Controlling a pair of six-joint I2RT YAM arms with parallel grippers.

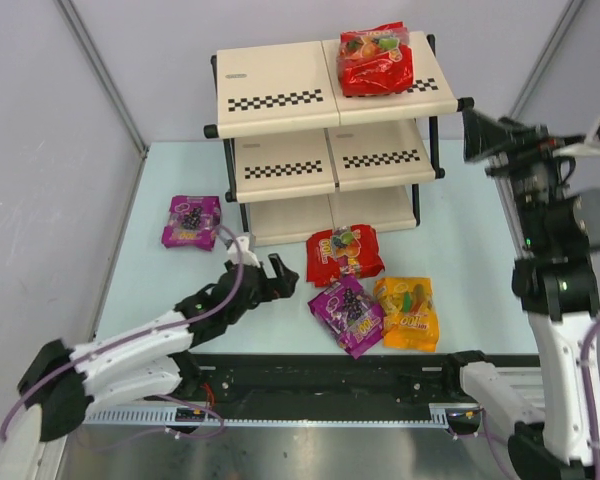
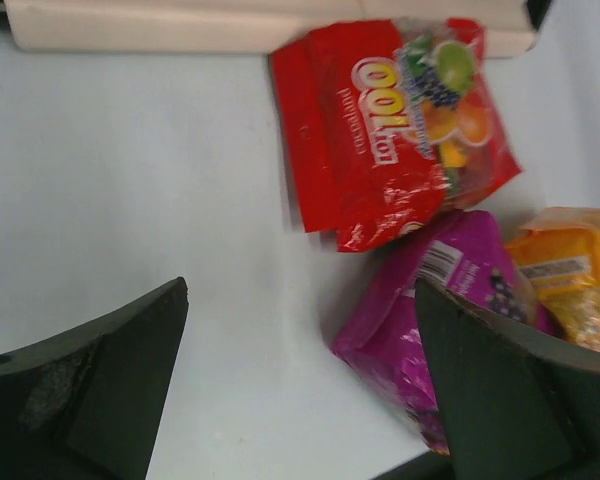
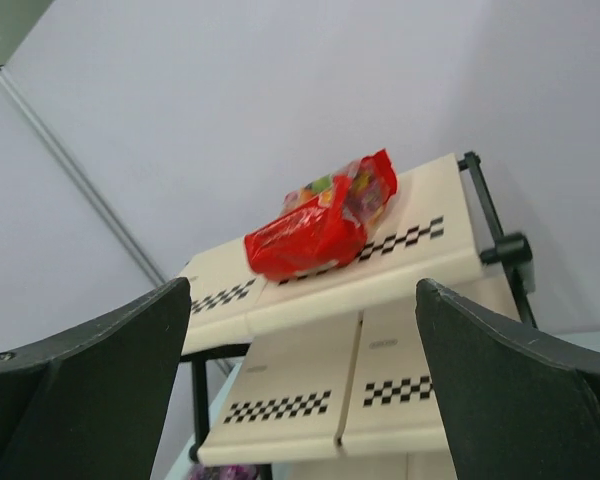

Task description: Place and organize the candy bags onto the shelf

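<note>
The shelf point(image 1: 280, 100) stands at the back of the table. One red candy bag point(image 1: 376, 58) lies on the right half of its top tier. My right gripper point(image 1: 478, 135) is open and empty, raised to the right of the shelf, apart from that red bag point(image 3: 320, 225). On the table lie a second red bag point(image 1: 344, 254), a purple bag point(image 1: 347, 313), an orange-yellow bag point(image 1: 406, 312) and, off to the left, another purple bag point(image 1: 191, 221). My left gripper point(image 1: 270, 275) is open low over the table, just left of the purple bag point(image 2: 430, 320), which is partly hidden behind its right finger.
Grey walls close in the table's left and back sides. The shelf's lower tiers point(image 3: 310, 380) hold nothing that I can see. Bare table point(image 2: 130, 180) lies between the left gripper's fingers and to their left. The shelf's bottom edge point(image 2: 260, 25) runs behind the red bag point(image 2: 395, 130).
</note>
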